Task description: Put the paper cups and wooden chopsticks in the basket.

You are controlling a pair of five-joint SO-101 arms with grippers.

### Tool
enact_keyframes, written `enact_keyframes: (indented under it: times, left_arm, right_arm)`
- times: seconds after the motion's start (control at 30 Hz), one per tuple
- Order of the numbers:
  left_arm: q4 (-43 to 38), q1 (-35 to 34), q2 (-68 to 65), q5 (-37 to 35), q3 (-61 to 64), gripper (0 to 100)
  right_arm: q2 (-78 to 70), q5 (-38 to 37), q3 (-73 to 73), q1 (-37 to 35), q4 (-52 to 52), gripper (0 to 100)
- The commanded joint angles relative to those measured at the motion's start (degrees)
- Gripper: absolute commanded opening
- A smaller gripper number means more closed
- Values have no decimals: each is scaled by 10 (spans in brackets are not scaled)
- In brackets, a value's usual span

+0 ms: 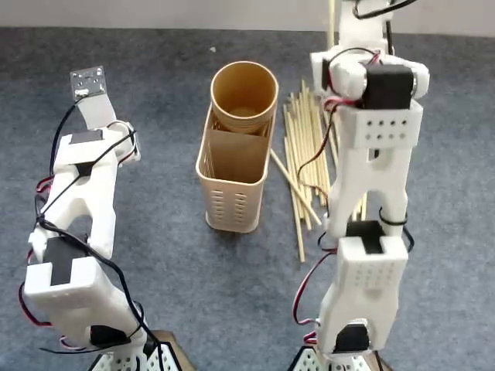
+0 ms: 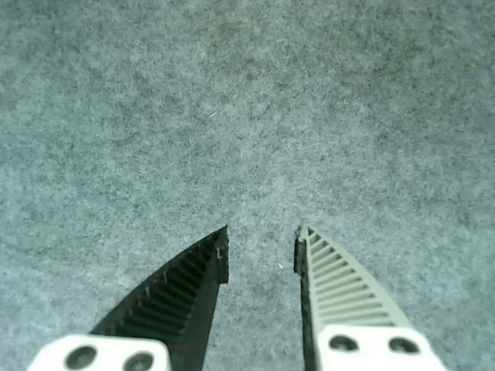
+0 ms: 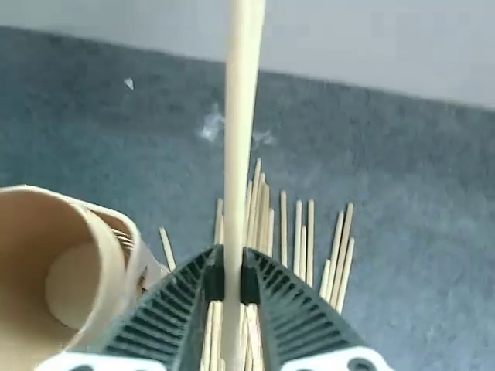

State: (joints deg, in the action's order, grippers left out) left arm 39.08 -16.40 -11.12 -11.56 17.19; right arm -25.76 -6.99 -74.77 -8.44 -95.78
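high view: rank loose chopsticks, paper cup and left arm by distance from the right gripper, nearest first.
1. loose chopsticks: on the table beside the right arm, just below the right gripper, which is shut on one chopstick.
2. paper cup: standing in the basket, at its far end, beside the pile.
3. left arm: beyond the basket, on the table's other side.

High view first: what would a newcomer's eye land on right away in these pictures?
Stacked paper cups stand in the far end of the tan basket mid-table. Right of it, loose wooden chopsticks lie fanned on the grey carpet, and the right gripper above them is shut on one long chopstick. The left gripper hovers open over the carpet.
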Motion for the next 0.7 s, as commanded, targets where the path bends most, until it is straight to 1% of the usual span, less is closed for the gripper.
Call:
enact_keyframes:
  times: [0.0, 0.1, 0.2, 0.27, 0.4, 0.43, 0.5, 0.67]
  left_arm:
    - [-9, 6, 0, -2, -22, 168]
    - [-10, 6, 0, -2, -22, 168]
    - [-10, 7, 0, -2, -23, 168]
    - [-10, 7, 0, -2, -23, 168]
    - [-10, 5, 0, -2, -23, 168]
    - [-10, 5, 0, -2, -23, 168]
    - [-10, 5, 0, -2, -23, 168]
    - [-10, 5, 0, -2, -23, 168]
  right_arm:
    - [60, 11, -18, -18, 48, 5]
    - [68, 40, -20, -20, 67, 5]
    - [77, 63, -62, -52, 63, 5]
    - [79, 71, -124, -92, 37, 5]
    - [65, 73, -299, -181, -55, 5]
    - [65, 73, -291, -193, -55, 5]
    - [62, 74, -262, -193, -55, 5]
    - [42, 102, -274, -196, -54, 6]
